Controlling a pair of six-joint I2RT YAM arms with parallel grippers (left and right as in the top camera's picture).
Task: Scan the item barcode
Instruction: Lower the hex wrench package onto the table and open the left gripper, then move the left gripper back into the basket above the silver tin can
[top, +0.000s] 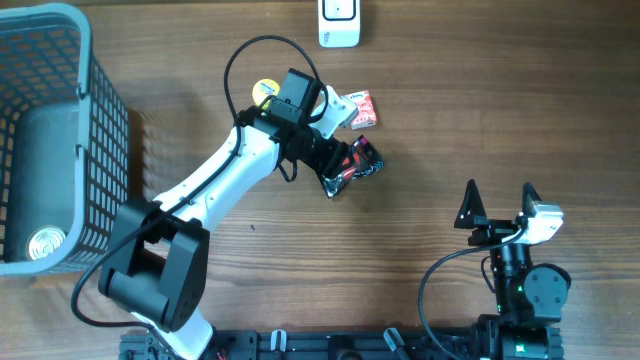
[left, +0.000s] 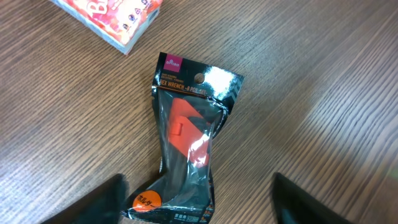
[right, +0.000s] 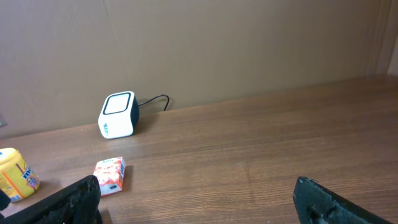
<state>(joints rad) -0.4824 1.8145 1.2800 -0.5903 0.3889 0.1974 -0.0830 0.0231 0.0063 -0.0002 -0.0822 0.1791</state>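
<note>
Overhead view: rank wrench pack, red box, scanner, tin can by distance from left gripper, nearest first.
1. Wrench pack, between fingers of the left gripper.
2. Red box, just beyond it.
3. Scanner, far table edge.
4. Tin can, in the basket.

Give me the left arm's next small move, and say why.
Probably lower and close the left end effector on the hex wrench pack: its fingers stand open either side of the pack's lower end, which lies flat on the table, away from the scanner.

Soft, even light; glare flashes on the packet (left: 186, 134) just ahead of the left gripper (left: 200, 200), its dark fingers (left: 301, 202) blurred.
</note>
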